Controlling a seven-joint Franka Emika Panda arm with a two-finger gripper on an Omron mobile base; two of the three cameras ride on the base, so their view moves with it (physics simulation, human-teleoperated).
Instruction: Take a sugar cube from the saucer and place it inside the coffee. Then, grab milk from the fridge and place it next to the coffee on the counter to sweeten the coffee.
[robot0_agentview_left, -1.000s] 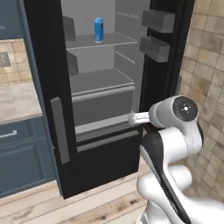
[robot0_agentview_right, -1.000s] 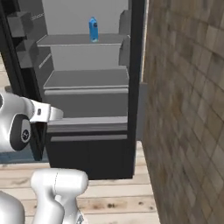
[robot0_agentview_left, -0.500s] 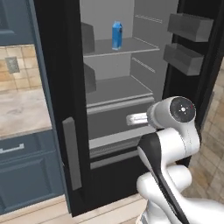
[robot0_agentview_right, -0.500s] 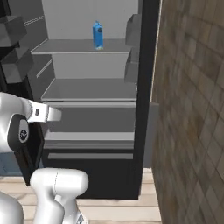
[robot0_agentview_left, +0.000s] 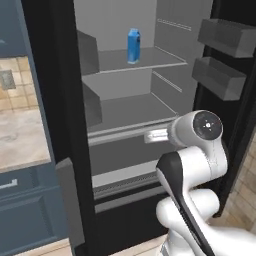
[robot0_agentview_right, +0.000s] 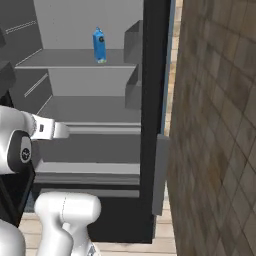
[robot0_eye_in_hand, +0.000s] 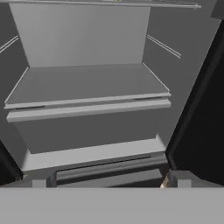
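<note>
Left base view shows the fridge (robot0_agentview_left: 125, 115) standing open, grey shelves inside, door bins on the right. The end effector (robot0_eye_in_hand: 107, 183) points at the lower shelves, fingers spread wide apart and empty. The milk (robot0_agentview_left: 133, 46) stands upright on the upper shelf, well above the hand: a tall blue gabled carton (narrow, so likely tippy). A rising reach could clip the shelf edge or knock the carton over.
</note>
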